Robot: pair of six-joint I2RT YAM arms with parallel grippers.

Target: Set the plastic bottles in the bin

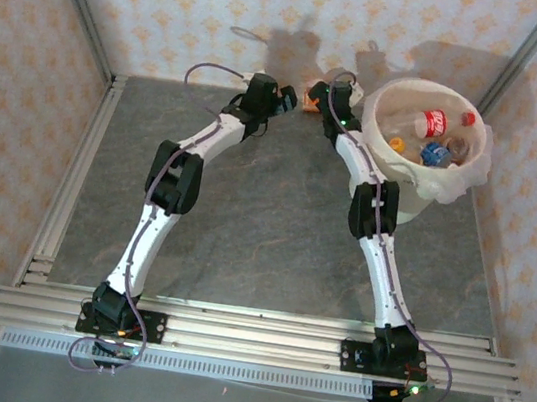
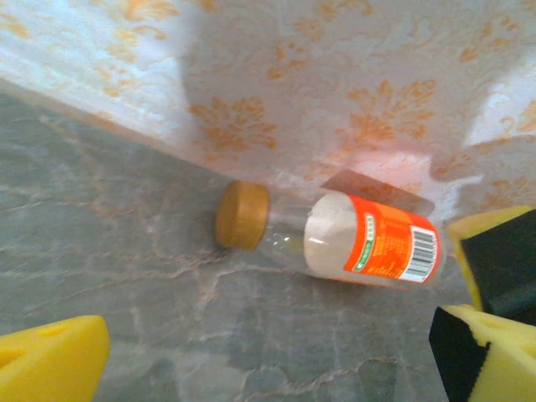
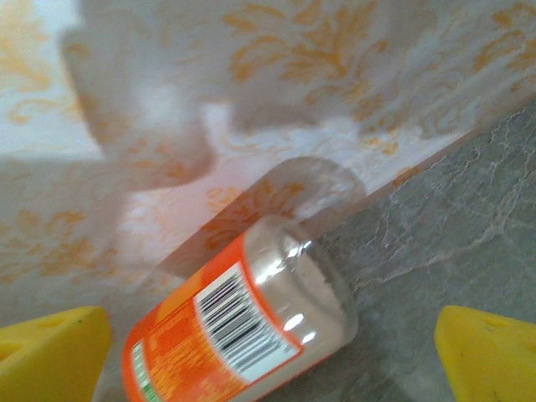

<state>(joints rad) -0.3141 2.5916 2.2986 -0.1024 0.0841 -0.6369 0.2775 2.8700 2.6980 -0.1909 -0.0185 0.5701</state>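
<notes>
Orange-label bottle lies on its side on the table, at the far edge, right against the patterned wall. Long axis runs along the wall, roughly left-right. In the left wrist view its tan-orange cap points to the robot's left, with the barcode end towards the right arm. In the right wrist view the clear base faces the camera. One bottle on the table.

Bin stands at far right, well right of that bottle and just beside the right forearm. Inside it are a red-label bottle, a blue cap and an orange cap. More clear plastic lies there, and the exact bottle count is unclear. One bin.

Two arms, both stretched out to the far wall and converging on the bottle. Left gripper comes from the left, right gripper from the right. Left fingers are wide apart and off the bottle, which lies beyond them. Right fingers are wide apart with the bottle base between them, nothing clamped.
</notes>
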